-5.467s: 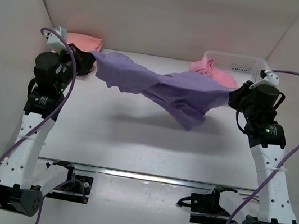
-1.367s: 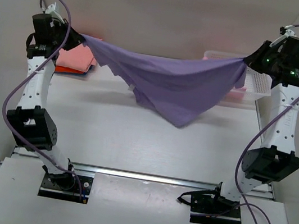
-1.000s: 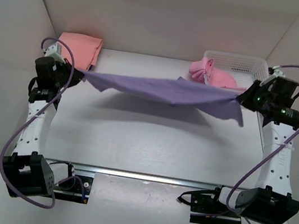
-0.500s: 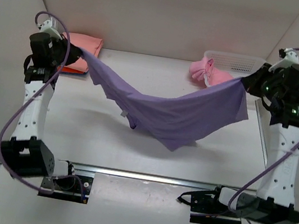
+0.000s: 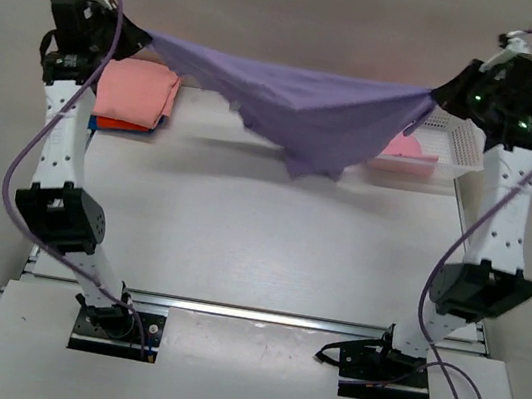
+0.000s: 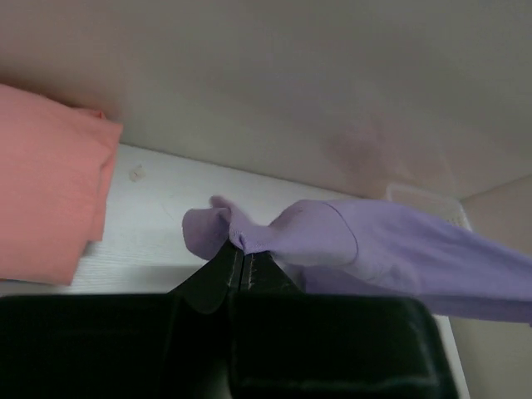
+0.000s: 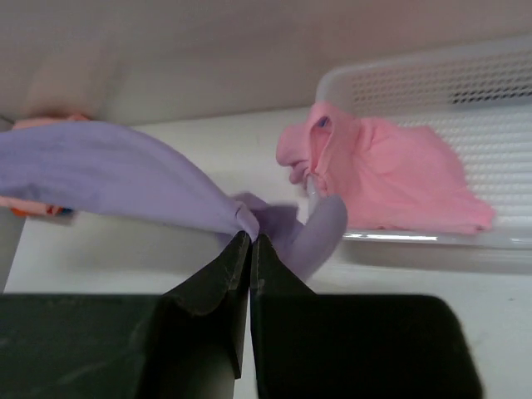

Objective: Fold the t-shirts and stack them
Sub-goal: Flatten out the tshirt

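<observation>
A lavender-purple t-shirt (image 5: 306, 105) hangs stretched high between both arms, sagging to a point in the middle. My left gripper (image 5: 142, 36) is shut on its left corner (image 6: 241, 237), and my right gripper (image 5: 436, 97) is shut on its right corner (image 7: 249, 218). A folded salmon-pink t-shirt (image 5: 136, 93) lies at the back left on top of an orange one (image 5: 121, 124) with a blue edge showing beneath. A light pink t-shirt (image 7: 382, 170) lies crumpled in the white mesh basket (image 5: 458, 139).
The basket (image 7: 490, 91) stands at the back right against the wall. White walls close in the table at the back and on both sides. Both arms (image 5: 65, 127) are raised tall at the table's left and right edges.
Both grippers have moved back and apart, and the right one has risen, lifting the purple t-shirt from a deep sag over the table to a taut, high spread near the back wall.
</observation>
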`<state>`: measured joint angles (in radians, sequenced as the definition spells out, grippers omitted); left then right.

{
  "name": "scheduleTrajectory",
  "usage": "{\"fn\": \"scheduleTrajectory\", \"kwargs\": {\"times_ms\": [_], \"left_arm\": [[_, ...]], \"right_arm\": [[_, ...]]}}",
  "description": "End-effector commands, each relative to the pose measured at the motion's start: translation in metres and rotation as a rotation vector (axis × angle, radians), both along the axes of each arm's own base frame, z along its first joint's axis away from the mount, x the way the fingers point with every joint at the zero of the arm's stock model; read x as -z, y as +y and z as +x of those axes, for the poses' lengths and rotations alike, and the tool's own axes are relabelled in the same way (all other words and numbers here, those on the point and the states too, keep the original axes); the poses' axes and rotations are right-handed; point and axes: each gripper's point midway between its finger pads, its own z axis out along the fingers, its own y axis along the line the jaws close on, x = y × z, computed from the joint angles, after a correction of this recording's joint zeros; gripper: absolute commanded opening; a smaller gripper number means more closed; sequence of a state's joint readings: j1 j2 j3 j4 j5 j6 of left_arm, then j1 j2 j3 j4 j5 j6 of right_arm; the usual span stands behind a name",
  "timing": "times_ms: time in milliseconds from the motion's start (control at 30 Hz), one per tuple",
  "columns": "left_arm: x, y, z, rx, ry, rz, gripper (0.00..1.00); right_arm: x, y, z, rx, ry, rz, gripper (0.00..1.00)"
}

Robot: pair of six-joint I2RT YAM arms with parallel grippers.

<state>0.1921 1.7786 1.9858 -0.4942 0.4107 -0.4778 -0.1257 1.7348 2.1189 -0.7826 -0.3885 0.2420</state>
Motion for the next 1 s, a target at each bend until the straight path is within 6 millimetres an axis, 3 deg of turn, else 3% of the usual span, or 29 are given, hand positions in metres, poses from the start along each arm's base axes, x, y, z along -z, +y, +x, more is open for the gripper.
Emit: {"fn": "scheduleTrajectory", "kwargs": {"times_ms": [0, 33, 67, 100, 133, 167, 200, 233, 267, 300, 333, 467, 600, 667, 700, 733, 767, 800, 833, 867, 900, 933, 967], "left_arm": [[-0.070, 0.005, -0.053, -0.039, -0.136, 0.059, 0.00], [-0.052, 0.000, -0.053, -0.029, -0.107, 0.072, 0.00], [-0.050, -0.003, -0.060, -0.027, -0.106, 0.071, 0.00], [-0.017, -0.010, -0.056, 0.004, -0.054, 0.047, 0.00], [0.008, -0.015, -0.060, 0.017, -0.026, 0.010, 0.00], [0.006, -0.020, -0.067, 0.039, -0.056, -0.028, 0.00], [0.054, -0.025, -0.074, 0.065, 0.036, -0.072, 0.03], [0.091, -0.026, -0.086, 0.050, 0.089, -0.114, 0.19], [0.128, -0.031, -0.109, 0.052, 0.116, -0.198, 0.39], [0.172, -0.032, -0.125, 0.048, 0.200, -0.240, 0.41], [0.191, -0.032, -0.137, 0.040, 0.222, -0.270, 0.46], [0.213, -0.044, -0.151, 0.045, 0.269, -0.277, 0.47], [0.202, -0.074, -0.139, 0.105, 0.267, -0.284, 0.46], [0.198, -0.096, -0.128, 0.139, 0.270, -0.271, 0.43], [0.191, -0.110, -0.118, 0.165, 0.258, -0.244, 0.41], [0.178, -0.137, -0.114, 0.230, 0.243, -0.207, 0.37], [0.174, -0.149, -0.102, 0.246, 0.255, -0.182, 0.36], [0.187, -0.174, -0.098, 0.295, 0.301, -0.164, 0.38], [0.173, -0.198, -0.092, 0.346, 0.280, -0.134, 0.43], [0.176, -0.220, -0.084, 0.379, 0.297, -0.108, 0.44], [0.192, -0.231, -0.074, 0.390, 0.328, -0.085, 0.44], [0.182, -0.252, -0.070, 0.418, 0.316, -0.080, 0.44], [0.187, -0.272, -0.063, 0.447, 0.329, -0.074, 0.46]], "right_arm": [[-0.090, -0.021, -0.053, 0.055, -0.257, 0.002, 0.00], [-0.087, -0.019, -0.060, 0.047, -0.261, -0.019, 0.00], [-0.074, -0.016, -0.067, 0.045, -0.237, -0.029, 0.00], [-0.046, -0.009, -0.066, 0.028, -0.176, -0.025, 0.00], [-0.035, -0.004, -0.071, 0.015, -0.157, -0.027, 0.00], [-0.011, 0.001, -0.079, 0.006, -0.103, -0.017, 0.00], [0.033, 0.013, -0.082, -0.030, -0.008, -0.002, 0.00], [0.039, 0.028, -0.097, -0.058, 0.001, 0.010, 0.00], [0.105, 0.047, -0.129, -0.081, 0.138, 0.038, 0.00], [0.147, 0.059, -0.148, -0.106, 0.249, 0.040, 0.00], [0.155, 0.068, -0.163, -0.122, 0.266, 0.050, 0.00], [0.225, 0.093, -0.230, -0.167, 0.489, 0.145, 0.00], [0.265, 0.101, -0.263, -0.171, 0.615, 0.160, 0.00], [0.279, 0.096, -0.267, -0.135, 0.667, 0.146, 0.00], [0.281, 0.094, -0.264, -0.116, 0.662, 0.140, 0.00], [0.284, 0.091, -0.263, -0.098, 0.672, 0.138, 0.00], [0.288, 0.091, -0.263, -0.097, 0.691, 0.137, 0.00], [0.291, 0.089, -0.260, -0.087, 0.695, 0.134, 0.00], [0.292, 0.090, -0.259, -0.094, 0.699, 0.125, 0.01], [0.295, 0.089, -0.258, -0.091, 0.711, 0.115, 0.00], [0.301, 0.087, -0.258, -0.079, 0.727, 0.099, 0.00], [0.299, 0.089, -0.254, -0.089, 0.720, 0.097, 0.00], [0.301, 0.089, -0.253, -0.086, 0.724, 0.091, 0.00]]}}
